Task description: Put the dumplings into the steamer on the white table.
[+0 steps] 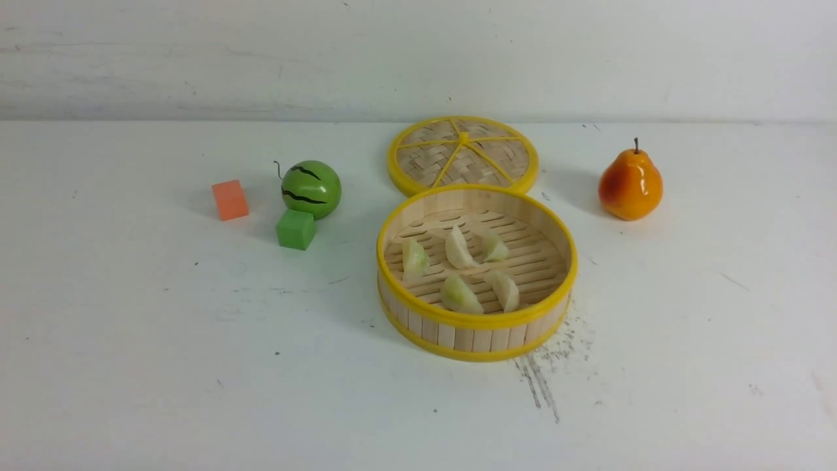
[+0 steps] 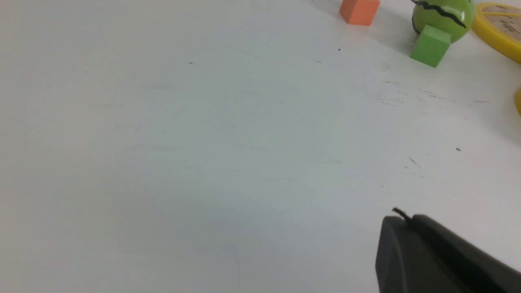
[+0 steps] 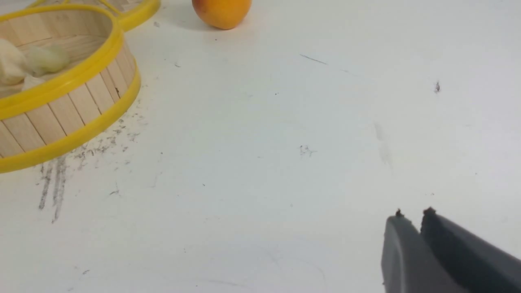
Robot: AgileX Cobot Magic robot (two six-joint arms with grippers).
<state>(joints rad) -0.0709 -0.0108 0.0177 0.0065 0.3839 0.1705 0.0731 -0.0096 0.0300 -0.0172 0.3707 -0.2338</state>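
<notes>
The round bamboo steamer [image 1: 392,301] with yellow rims stands in the middle of the white table [image 1: 131,340]. Several pale cream-green dumplings [image 1: 460,248] lie on its slatted floor. The steamer also shows in the right wrist view [image 3: 73,110], with dumplings [image 3: 44,59] inside. Neither arm shows in the front view. My left gripper [image 2: 409,219] is shut and empty above bare table, well away from the steamer. My right gripper [image 3: 412,215] is shut and empty above bare table beside the steamer.
The flat woven lid [image 1: 463,156] lies just behind the steamer. An orange pear [image 1: 630,183] stands at the right. A green watermelon ball [image 1: 311,188], a green cube [image 1: 295,229] and an orange cube [image 1: 229,199] sit at the left. A dark scratch smear [image 1: 539,379] marks the table.
</notes>
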